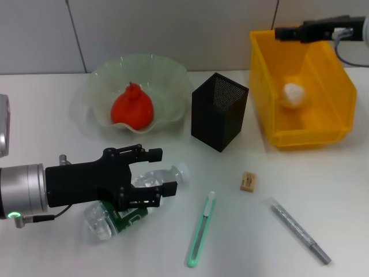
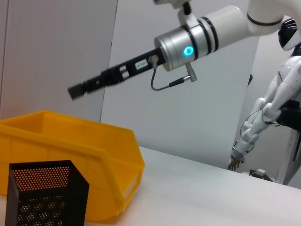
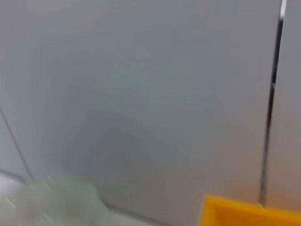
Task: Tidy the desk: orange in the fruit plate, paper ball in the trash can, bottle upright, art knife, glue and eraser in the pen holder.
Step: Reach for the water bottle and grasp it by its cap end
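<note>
So, bottle step by the looks of it: orange (image 1: 132,108) already sitting in the fruit plate (image 1: 167,75), paper ball (image 1: 293,92) already down in the yellow trash can (image 1: 340,115), leaving the bottle (image 1: 124,210) lying on its side near the front-left of the desk (image 1: 242,254). Left hand (image 1: 164,173) spread wide right over the bottle, one finger short of the clear cap end and the other across the green label, nothing gripped yet as far as can be told. Right hand (image 1: 286,33) hanging up over the back rim of the trash can, carrying nothing, can't tell how far open. Next up, probably: drop lower, close around the bottle body, then swing it up onto its base without letting it roll off. Still waiting after that: art knife (image 1: 200,229), eraser (image 1: 248,182) and the grey glue (image 1: 300,231) pen, all loose in front of the black mesh pen holder (image 1: 219,112), well apart from each other
</note>
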Action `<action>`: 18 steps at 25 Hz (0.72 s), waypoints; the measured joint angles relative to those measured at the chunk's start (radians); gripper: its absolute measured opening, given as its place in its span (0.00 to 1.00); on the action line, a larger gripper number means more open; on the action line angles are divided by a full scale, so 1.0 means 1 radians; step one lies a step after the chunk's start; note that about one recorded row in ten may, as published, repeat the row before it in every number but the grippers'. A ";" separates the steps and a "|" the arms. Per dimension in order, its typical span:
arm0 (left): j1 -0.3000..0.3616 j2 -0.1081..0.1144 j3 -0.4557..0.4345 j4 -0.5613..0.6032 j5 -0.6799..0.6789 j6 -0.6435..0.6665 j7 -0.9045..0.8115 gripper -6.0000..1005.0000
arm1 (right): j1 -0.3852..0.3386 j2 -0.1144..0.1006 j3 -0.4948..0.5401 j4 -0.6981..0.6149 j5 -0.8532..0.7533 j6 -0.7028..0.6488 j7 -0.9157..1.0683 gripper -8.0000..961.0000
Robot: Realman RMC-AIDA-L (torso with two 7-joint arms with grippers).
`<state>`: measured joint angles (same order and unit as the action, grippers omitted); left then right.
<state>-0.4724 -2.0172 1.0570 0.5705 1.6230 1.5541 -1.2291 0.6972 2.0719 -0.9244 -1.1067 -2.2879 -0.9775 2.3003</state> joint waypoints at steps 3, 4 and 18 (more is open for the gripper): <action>0.000 0.000 -0.002 0.000 0.000 0.000 0.000 0.81 | -0.067 -0.007 0.016 0.000 0.270 -0.030 -0.158 0.78; 0.000 0.000 -0.002 0.000 0.000 0.000 0.000 0.81 | -0.112 -0.016 0.036 0.027 0.477 -0.095 -0.288 0.78; -0.010 0.004 0.005 0.000 0.002 -0.007 -0.023 0.81 | -0.155 -0.178 0.131 0.544 0.723 -0.666 -0.724 0.78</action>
<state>-0.4823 -2.0130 1.0621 0.5707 1.6246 1.5473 -1.2524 0.5422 1.8935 -0.7931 -0.5629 -1.5646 -1.6431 1.5759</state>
